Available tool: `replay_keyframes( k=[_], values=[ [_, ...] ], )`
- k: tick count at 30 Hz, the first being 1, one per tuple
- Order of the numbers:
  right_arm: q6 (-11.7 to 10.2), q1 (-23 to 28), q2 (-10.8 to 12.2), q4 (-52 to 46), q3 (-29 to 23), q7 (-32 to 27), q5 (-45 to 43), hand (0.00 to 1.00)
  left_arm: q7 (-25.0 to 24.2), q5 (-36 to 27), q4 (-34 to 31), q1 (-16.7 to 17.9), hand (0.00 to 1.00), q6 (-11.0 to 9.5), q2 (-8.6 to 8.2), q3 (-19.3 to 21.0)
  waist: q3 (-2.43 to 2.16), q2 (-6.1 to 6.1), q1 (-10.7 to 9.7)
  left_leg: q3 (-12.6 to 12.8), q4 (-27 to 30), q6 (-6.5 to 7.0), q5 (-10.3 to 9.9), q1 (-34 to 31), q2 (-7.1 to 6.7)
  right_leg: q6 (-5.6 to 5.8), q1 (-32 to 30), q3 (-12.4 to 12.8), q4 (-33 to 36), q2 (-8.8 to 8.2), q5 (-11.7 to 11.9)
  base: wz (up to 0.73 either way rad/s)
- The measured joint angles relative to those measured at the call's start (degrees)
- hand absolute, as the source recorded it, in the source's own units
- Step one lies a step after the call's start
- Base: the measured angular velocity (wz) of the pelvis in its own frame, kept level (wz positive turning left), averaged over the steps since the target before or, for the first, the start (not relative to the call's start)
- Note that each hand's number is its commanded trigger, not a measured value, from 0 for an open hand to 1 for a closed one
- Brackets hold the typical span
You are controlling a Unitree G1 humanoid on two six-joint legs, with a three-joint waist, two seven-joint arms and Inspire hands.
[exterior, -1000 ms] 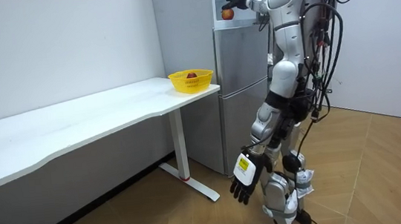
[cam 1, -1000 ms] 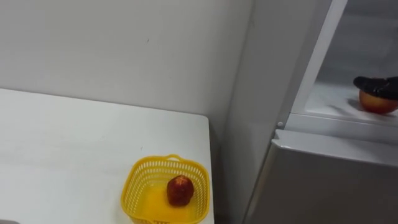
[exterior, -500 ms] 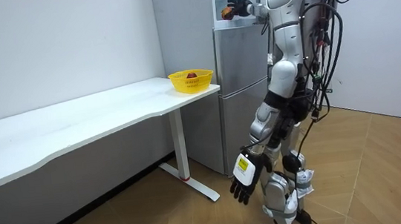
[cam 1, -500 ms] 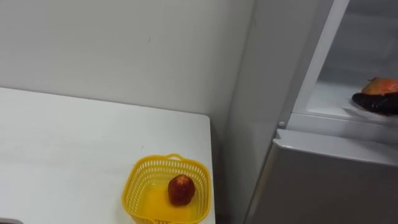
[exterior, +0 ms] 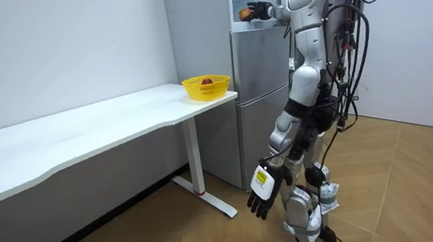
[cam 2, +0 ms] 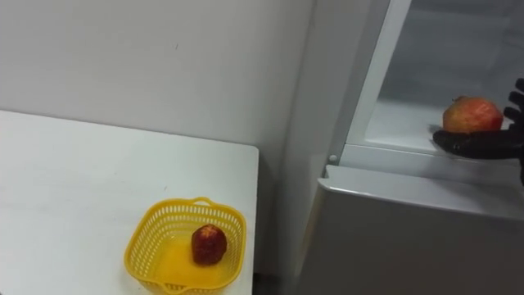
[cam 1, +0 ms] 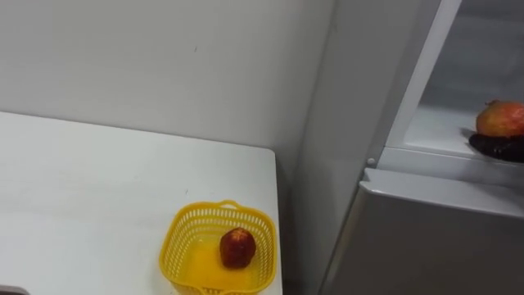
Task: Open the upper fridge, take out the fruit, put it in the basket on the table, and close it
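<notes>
Since the red-orange fruit lies beside the open right robot hand at the front edge of the upper fridge shelf, the step in hand is judged to be the grasping of the fruit. A dark thumb is seen stretched in front of the fruit and fingers rise at its right side. It is not yet held, as the hand is still open.

The fingers should first be closed on the fruit, and the wrist should not be rolled until the fruit is clear of the fridge. The arm is best drawn straight back over the shelf's front edge, so that the edge is not clipped. A round, smooth fruit is likely to roll if jolted, so a slow pull is advised.

1 yellow basket stands at the right edge of the bench, nearest the fridge, with 1 dark red fruit inside. It is judged the likely destination, and room is left beside that fruit. The left robot hand hangs at the robot's side, fingers relaxed and holding nothing.
</notes>
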Motion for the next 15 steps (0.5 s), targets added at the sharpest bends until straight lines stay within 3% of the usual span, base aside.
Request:
replay_keyframes(
  k=[15],
  values=[
    [0.0,0.0,0.0,0.0,0.3,4.1,-0.3,0.0,0.0,-0.1,2.5,-0.3,0.0,0.2,0.15,0.0,-0.13,0.16,0.1,0.0,-0.2,-0.05,0.0,0.7,0.01,0.0,0.6,-0.2,0.0,0.02,0.0,0.0]
  ],
)
